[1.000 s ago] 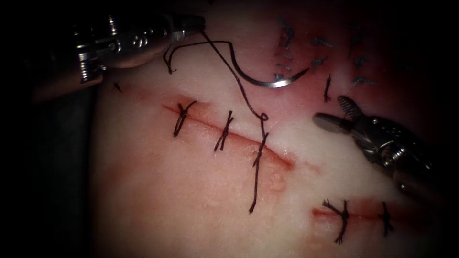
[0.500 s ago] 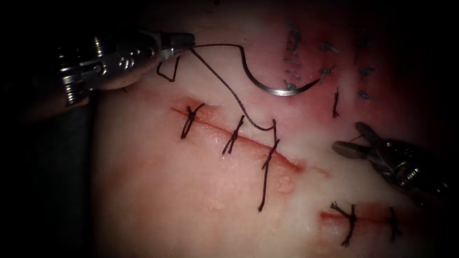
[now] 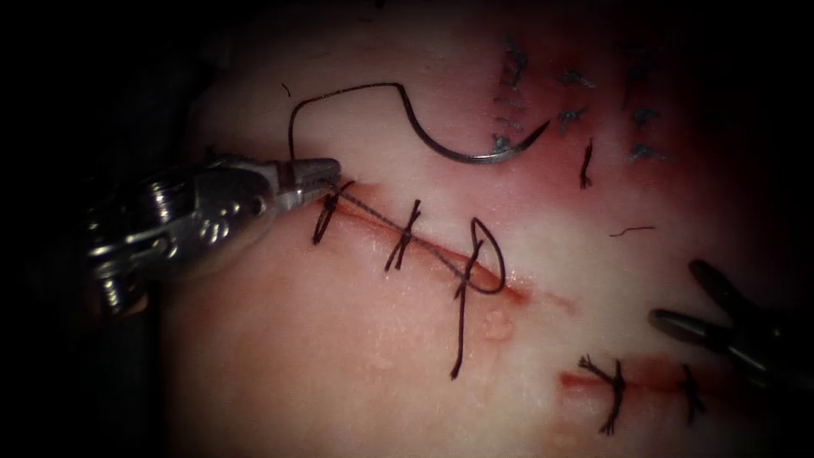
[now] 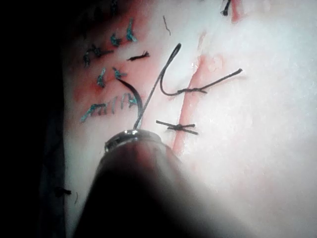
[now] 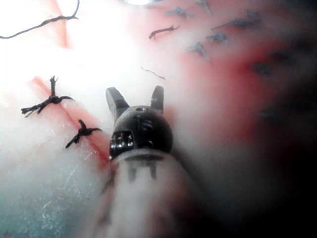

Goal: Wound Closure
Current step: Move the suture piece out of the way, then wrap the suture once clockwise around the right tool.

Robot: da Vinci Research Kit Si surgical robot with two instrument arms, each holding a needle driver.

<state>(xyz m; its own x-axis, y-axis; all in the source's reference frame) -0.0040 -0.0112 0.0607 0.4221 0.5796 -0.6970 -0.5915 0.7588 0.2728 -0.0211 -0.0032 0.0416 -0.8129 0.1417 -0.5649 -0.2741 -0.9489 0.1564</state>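
The curved needle (image 3: pixel 462 154) lies free on the tissue (image 3: pixel 339 356) above the cut (image 3: pixel 432 246), held by neither tool, its tip pointing right. My left tool (image 3: pixel 332 172) is shut on the thread (image 3: pixel 292 119) at the cut's left end, beside the first stitch (image 3: pixel 324 216). From the jaws the thread runs along the cut to a loop at the third stitch (image 3: pixel 465 280). My right tool (image 3: pixel 678 293) stands open and holds nothing, at the lower right. In the left wrist view the thread (image 4: pixel 153 94) rises from the tool's tip. The right tool (image 5: pixel 136 99) is open in its wrist view.
A second short cut (image 3: pixel 632 377) with two stitches lies at the lower right, just below the right tool. Several blue-grey stitch ends (image 3: pixel 564 110) and a dark cut thread end (image 3: pixel 585 165) sit at the upper right. A loose thread scrap (image 3: pixel 632 230) lies right of the cut.
My left tool has come down from the upper left to the cut's left end, drawing the thread along the cut. The right tool has backed away toward the lower right.
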